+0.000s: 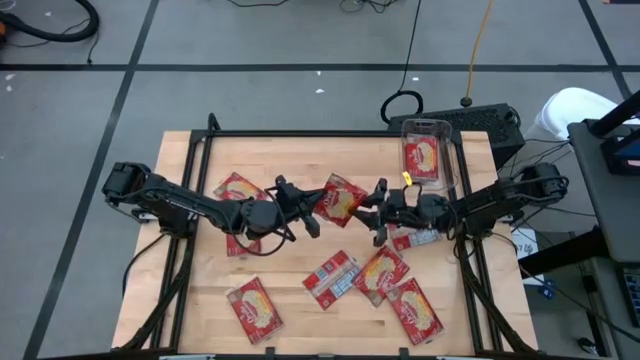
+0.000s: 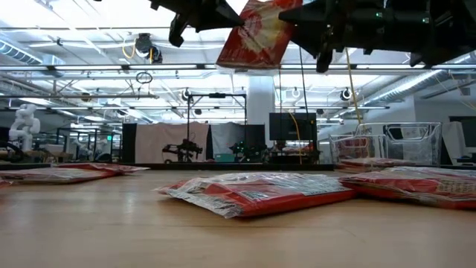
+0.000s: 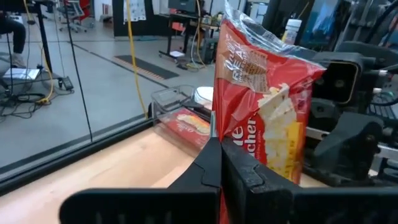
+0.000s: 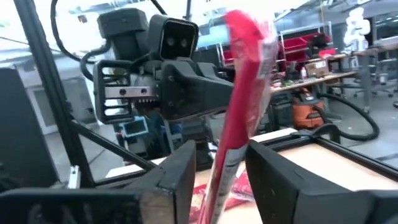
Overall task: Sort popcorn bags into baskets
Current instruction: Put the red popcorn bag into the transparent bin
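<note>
Here, above the middle of the table (image 1: pixel 200 300), the left gripper (image 1: pixel 312 203) is clamped on a raised popcorn bag (image 1: pixel 342 199), whose other edge sits between the right gripper's (image 1: pixel 374 206) parted fingers, near the clear basket (image 1: pixel 448 150).

A: Where does the high view sit?
B: Straight above, looking down on the whole surface (image 1: pixel 200 300) and both arms.
A: And the low one?
B: At surface height, level across it into the room; the arms hang in from above.
A: The wrist views?
B: Each rides its own arm, very near, looking forward past its gripper; left gripper (image 3: pixel 221 168), right gripper (image 4: pixel 217 168). They face each other, each seeing the other arm.
A: What do views share?
B: All four catch the lifted bag (image 1: pixel 340 200); three show the basket (image 1: pixel 428 150)
</note>
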You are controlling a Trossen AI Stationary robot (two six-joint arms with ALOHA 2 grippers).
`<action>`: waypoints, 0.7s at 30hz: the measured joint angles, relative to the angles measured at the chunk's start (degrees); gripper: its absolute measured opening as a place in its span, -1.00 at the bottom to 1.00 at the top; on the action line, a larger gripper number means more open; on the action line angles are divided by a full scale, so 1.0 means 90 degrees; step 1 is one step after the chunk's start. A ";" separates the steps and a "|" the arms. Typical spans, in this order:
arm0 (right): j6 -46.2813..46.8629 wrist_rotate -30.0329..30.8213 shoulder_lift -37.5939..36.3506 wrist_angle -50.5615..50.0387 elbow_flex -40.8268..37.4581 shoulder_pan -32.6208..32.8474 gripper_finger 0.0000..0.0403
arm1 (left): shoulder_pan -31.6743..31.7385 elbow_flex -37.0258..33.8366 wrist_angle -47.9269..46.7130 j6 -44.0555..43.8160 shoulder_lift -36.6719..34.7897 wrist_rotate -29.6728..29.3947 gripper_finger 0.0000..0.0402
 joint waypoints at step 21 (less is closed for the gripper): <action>-0.0158 -0.0014 -0.0075 -0.0326 -0.0010 -0.0203 -0.93 | -0.0098 0.0000 0.0021 -0.0020 -0.0002 0.0568 -0.85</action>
